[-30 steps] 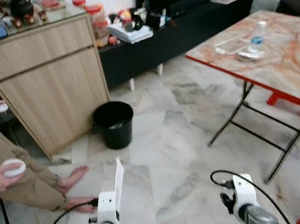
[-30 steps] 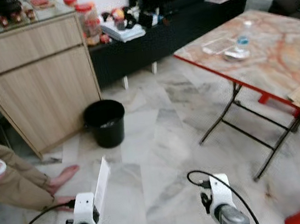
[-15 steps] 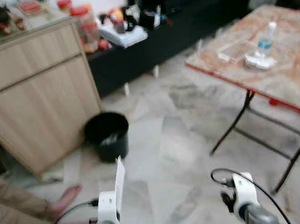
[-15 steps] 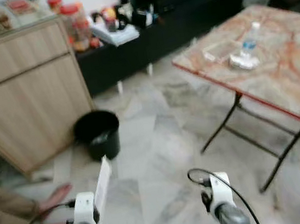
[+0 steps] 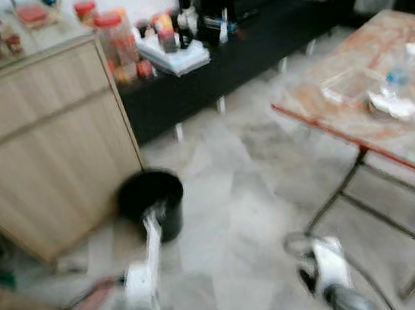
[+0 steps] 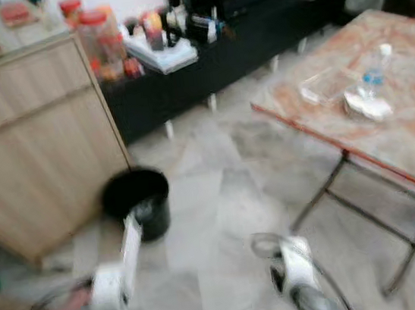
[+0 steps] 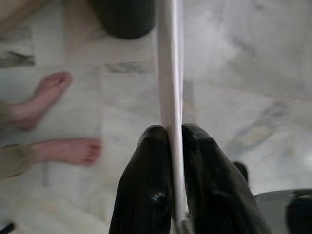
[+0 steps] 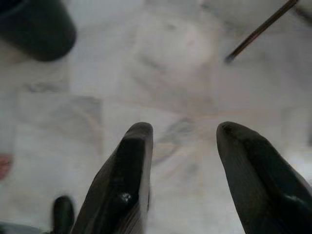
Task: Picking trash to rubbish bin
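One carried item: a thin white sheet of card or paper (image 7: 168,73), standing edge-up out of the left gripper (image 7: 174,139), whose two black fingers are pressed flat against its two faces.
Landmark: the black rubbish bin (image 5: 152,203) on the marble floor, just in front of the wooden cabinet (image 5: 41,139).
Change: the head views have shifted and blurred against the picture half a second back, so the camera, and with it the robot, is moving; the bin now sits nearer the sheet's upper end than it did.
Sheet against bin: in the left eye view its tip overlaps the bin's near wall, yet the wrist view has the bin ahead of it, so it looks short of the opening.
Right gripper (image 8: 183,134): fingers spread wide, nothing between them, over bare floor to the right of the bin.
Person: two bare feet (image 7: 63,148) on the floor left of the bin.
Meaning: the approach is nearly done; the release over the bin's mouth is not yet made.
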Controlling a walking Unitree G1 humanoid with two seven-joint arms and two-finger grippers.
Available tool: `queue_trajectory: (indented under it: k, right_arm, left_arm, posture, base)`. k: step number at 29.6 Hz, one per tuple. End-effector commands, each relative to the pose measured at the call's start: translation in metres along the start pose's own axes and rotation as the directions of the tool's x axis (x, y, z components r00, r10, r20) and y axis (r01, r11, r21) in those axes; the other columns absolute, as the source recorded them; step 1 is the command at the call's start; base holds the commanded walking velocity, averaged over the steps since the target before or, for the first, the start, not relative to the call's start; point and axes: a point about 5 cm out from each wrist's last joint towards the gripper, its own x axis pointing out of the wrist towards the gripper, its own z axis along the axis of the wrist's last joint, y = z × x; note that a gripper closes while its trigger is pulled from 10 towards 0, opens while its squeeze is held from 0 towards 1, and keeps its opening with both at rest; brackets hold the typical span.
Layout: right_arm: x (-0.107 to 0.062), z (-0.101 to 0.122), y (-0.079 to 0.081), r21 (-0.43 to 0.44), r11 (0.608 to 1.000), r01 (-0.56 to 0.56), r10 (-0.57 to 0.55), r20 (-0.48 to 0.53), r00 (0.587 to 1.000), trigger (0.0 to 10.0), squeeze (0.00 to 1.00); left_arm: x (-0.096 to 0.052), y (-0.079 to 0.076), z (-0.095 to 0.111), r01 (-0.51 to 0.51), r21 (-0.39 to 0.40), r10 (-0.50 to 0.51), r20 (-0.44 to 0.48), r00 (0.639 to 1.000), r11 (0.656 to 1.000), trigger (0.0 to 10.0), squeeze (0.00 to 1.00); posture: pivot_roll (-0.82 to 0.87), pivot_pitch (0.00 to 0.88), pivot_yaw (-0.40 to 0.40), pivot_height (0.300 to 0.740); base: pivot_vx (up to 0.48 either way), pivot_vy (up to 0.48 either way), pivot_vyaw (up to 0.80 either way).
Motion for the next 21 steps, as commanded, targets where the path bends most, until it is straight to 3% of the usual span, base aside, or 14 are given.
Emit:
queue_trajectory:
  k: [1,18,21]
  right_arm:
    - [0.0027,0.0066,0.0126,0.01,0.999,-0.031,0.03,0.024,0.999,10.0,0.0]
    - [0.0026,0.0059,0.0119,0.009,1.0,-0.023,0.022,0.022,1.0,10.0,0.0]
    - [0.0026,0.0052,0.0136,-0.014,0.999,-0.032,0.032,0.017,0.999,10.0,0.0]
  left_arm:
    - [-0.0014,0.0152,-0.0034,-0.038,0.017,0.038,-0.008,0.999,0.999,10.0,0.0]
    - [-0.0012,0.014,-0.0027,-0.033,0.022,0.033,-0.003,0.999,0.999,10.0,0.0]
    - [-0.0013,0.0139,-0.0028,-0.031,0.024,0.031,-0.003,1.0,0.999,10.0,0.0]
  posture:
    - [0.01,0.078,-0.053,0.74]
    - [0.01,0.069,-0.043,0.74]
    - [0.01,0.057,-0.04,0.74]
  base:
    - [0.48,0.0,0.0]
    - [0.48,0.0,0.0]
    - [0.48,0.0,0.62]
